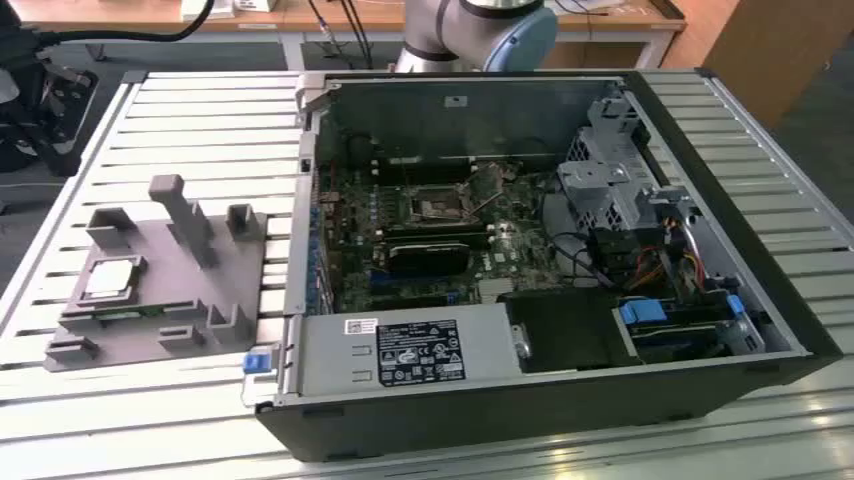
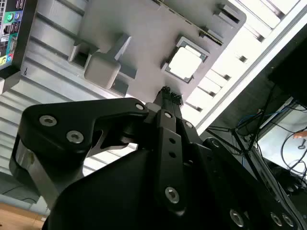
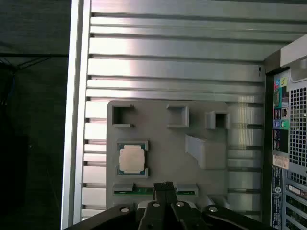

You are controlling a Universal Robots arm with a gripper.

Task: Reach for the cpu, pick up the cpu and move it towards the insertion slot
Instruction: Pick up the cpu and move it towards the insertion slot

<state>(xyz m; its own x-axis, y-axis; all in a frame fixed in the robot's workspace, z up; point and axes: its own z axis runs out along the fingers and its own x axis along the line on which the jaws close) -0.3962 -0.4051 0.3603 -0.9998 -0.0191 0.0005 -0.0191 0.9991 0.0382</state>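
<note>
The cpu point(image 1: 110, 278), a flat square chip with a silvery top, lies in a recess of the grey fixture point(image 1: 147, 330) at the exterior view's left. It shows in both wrist views, bright and square point(image 2: 185, 63) point(image 3: 132, 159). My gripper point(image 2: 166, 90) point(image 3: 165, 184) hangs well above the fixture, off to one side of the cpu and touching nothing. Its black fingertips are pressed together, shut on nothing. The insertion slot point(image 1: 438, 205), a dark square socket in a silvery frame, sits on the motherboard inside the open computer case point(image 1: 694, 130).
A narrow green circuit strip point(image 3: 125, 190) lies in the fixture beside the cpu. The fixture carries a tall post point(image 1: 180, 215) and several raised blocks. Everything rests on a ribbed metal table point(image 1: 200, 120). A power supply point(image 1: 400, 350) and cables fill the case's front.
</note>
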